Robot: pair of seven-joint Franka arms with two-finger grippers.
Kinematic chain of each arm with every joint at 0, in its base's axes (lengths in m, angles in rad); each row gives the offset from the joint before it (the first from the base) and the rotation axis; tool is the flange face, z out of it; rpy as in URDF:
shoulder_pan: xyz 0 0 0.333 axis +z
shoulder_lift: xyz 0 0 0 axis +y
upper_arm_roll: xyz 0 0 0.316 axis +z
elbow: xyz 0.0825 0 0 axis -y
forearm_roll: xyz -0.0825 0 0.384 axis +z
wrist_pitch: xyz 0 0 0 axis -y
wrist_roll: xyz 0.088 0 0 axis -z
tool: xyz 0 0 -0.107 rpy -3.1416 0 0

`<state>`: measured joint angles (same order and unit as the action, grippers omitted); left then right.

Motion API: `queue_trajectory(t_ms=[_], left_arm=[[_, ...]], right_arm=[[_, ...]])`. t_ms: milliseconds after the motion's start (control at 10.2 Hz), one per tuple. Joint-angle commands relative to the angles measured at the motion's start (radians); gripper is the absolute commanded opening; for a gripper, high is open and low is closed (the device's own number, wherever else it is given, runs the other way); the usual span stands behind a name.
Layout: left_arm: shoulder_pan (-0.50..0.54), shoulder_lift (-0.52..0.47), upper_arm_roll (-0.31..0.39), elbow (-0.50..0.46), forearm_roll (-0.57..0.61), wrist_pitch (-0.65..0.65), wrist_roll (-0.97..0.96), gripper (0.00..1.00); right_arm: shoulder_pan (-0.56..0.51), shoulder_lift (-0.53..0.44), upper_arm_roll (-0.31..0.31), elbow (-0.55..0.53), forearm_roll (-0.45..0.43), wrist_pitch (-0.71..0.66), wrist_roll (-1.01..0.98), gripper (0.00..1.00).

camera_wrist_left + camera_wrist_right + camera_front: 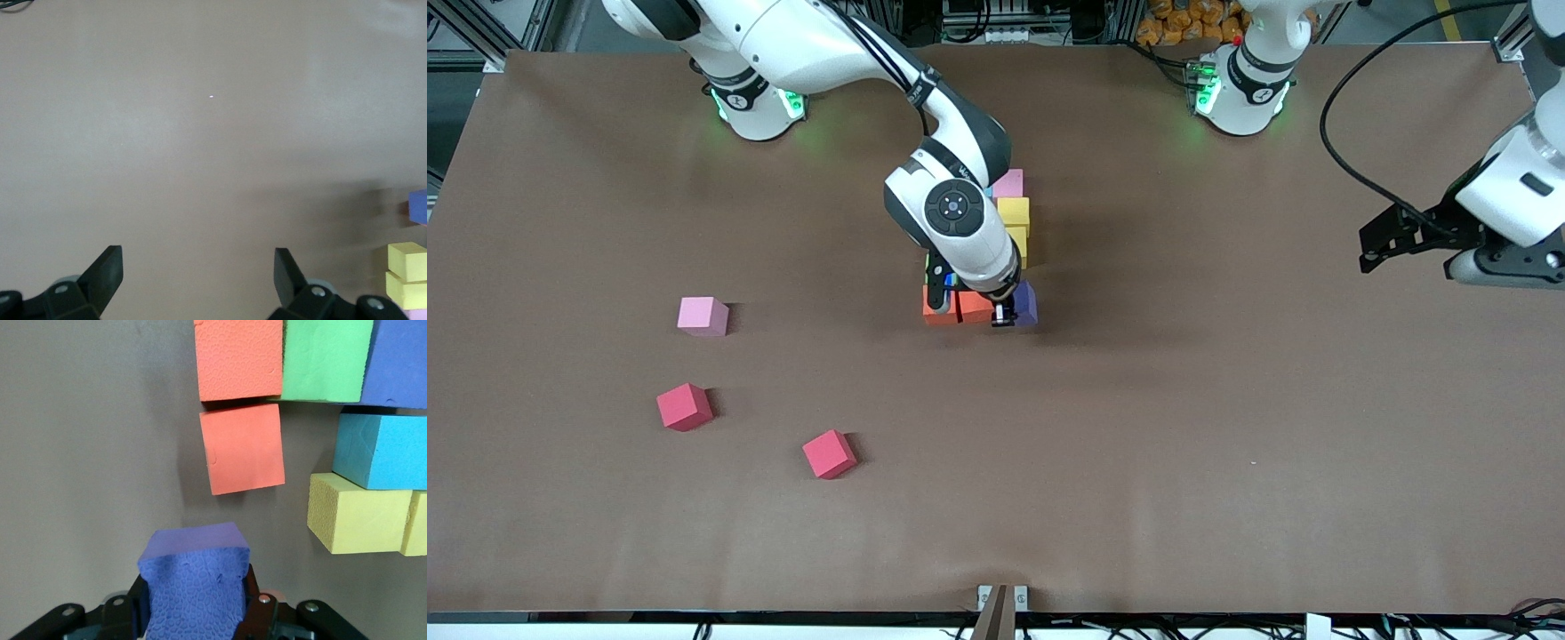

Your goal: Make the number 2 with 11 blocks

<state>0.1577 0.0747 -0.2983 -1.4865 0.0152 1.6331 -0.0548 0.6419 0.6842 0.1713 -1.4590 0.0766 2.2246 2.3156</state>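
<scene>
The table [1227,427] is carrying the whole layout. The right arm [827,53] is reaching from its base down over the middle of the table, its wrist bending steeply toward the block cluster. The left arm [1516,191] is moving above its own end of the table, clear of the blocks.

The right gripper [1003,313] is sitting at the end of the partly built number 2 [996,258] nearest the front camera, its fingers holding a purple cube [193,583] above the table beside the orange cubes [959,308]. The left gripper [198,275] is hanging over bare tabletop with its fingers spread wide and holding nothing.

In the front view the right arm is covering most of the number 2; only a pink cube [1008,184], the yellow cubes [1014,213], the two orange cubes and the purple cube are showing. The right wrist view is showing what the arm hides there: a green cube [327,359] between an orange cube and a second purple cube [400,361], plus a light blue cube [383,450] touching the yellow cubes. The gripped cube is hanging apart from the nearest orange cube.

A loose pink cube [703,316] and two red cubes [685,406] are lying well apart from the cluster, toward the right arm's end.
</scene>
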Motion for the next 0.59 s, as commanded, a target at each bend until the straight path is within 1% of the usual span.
queue_trajectory(t_ms=[0, 98, 197, 295, 492], left_arm=[[-0.020, -0.039, 0.033, -0.018, -0.020, -0.028, -0.019, 1.00], [-0.033, -0.050, 0.068, -0.018, -0.018, -0.030, -0.017, 1.00], [-0.068, -0.053, 0.106, -0.017, -0.017, -0.030, -0.011, 1.00], [-0.087, -0.055, 0.125, -0.017, -0.015, -0.032, -0.011, 1.00], [-0.089, -0.061, 0.125, -0.014, -0.014, -0.067, -0.019, 1.00]], right_arm=[[0.025, 0.047, -0.012, 0.028, 0.018, 0.001, 0.077, 0.00], [0.041, 0.061, -0.012, 0.025, 0.020, 0.001, 0.087, 0.00], [0.054, 0.083, -0.012, 0.023, 0.019, 0.013, 0.087, 0.00], [0.061, 0.095, -0.012, 0.022, 0.018, 0.042, 0.094, 0.00], [0.061, 0.107, -0.012, 0.020, 0.006, 0.058, 0.094, 0.00]])
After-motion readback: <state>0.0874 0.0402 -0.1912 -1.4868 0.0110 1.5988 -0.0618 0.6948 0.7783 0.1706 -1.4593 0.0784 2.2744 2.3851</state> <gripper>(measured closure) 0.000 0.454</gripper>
